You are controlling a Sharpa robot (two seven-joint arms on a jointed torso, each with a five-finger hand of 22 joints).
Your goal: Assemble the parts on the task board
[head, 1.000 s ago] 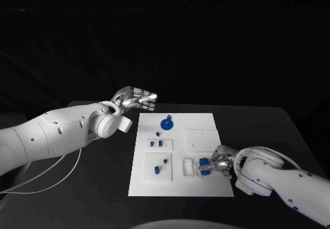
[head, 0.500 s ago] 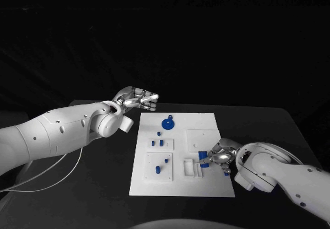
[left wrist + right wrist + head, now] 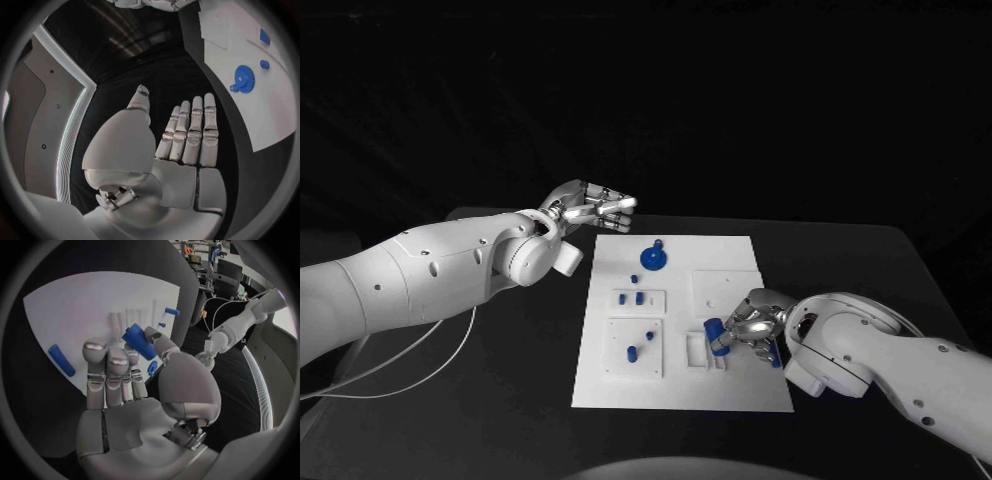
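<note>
Right hand (image 3: 750, 327) shifted left, fingers pinching one blue part (image 3: 715, 333); left hand (image 3: 593, 209) released.

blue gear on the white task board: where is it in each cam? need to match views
Head view: the round blue toothed gear lies near the far end of the white task board, close to the left hand.
Left wrist view: the gear lies on the board beyond the open hand's fingertips.
Right wrist view: I cannot pick it out.
Shared landmark: the board's long edge nearest the left hand.
</note>
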